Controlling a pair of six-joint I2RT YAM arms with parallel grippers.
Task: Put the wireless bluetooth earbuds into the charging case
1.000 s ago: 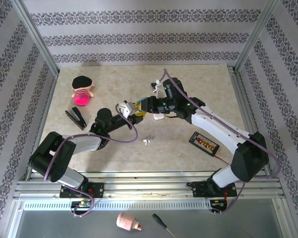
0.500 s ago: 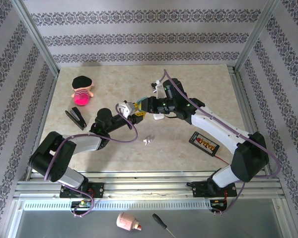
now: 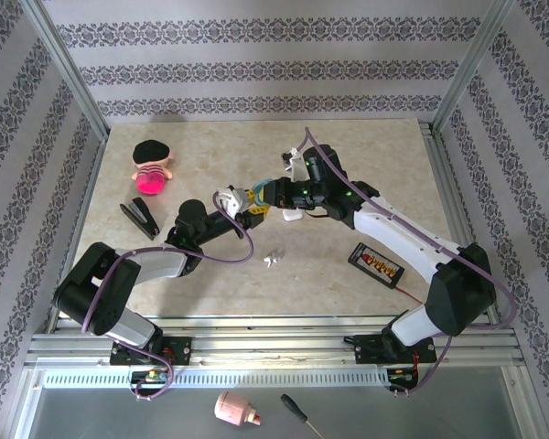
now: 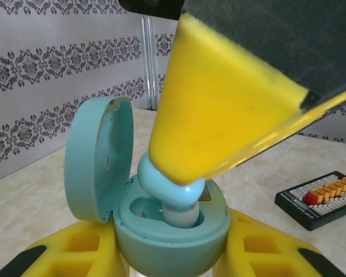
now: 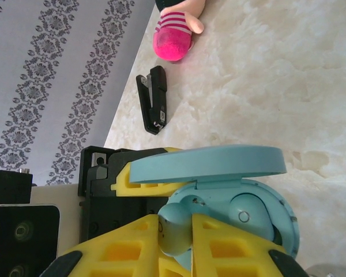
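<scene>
My left gripper (image 4: 172,257) is shut on an open pale teal charging case (image 4: 173,239), its lid (image 4: 95,156) hinged up to the left. My right gripper (image 5: 177,221) is shut on a teal earbud (image 5: 174,234) and holds it tip down in the case's slot (image 4: 181,214). A second teal earbud (image 5: 248,216) sits seated in the case's other slot. In the top view the two grippers meet mid-table, left gripper (image 3: 245,205) against right gripper (image 3: 267,198). A small white earbud (image 3: 273,260) lies loose on the table in front of them.
A white rounded case (image 3: 293,217) lies just under the right gripper. A pink doll (image 3: 150,169) and a black stapler (image 3: 139,218) sit at the left. A black board with orange parts (image 3: 377,263) lies at the right.
The right arm's wrist has shifted very slightly. Both grippers stay together at the case, each keeping its hold.
</scene>
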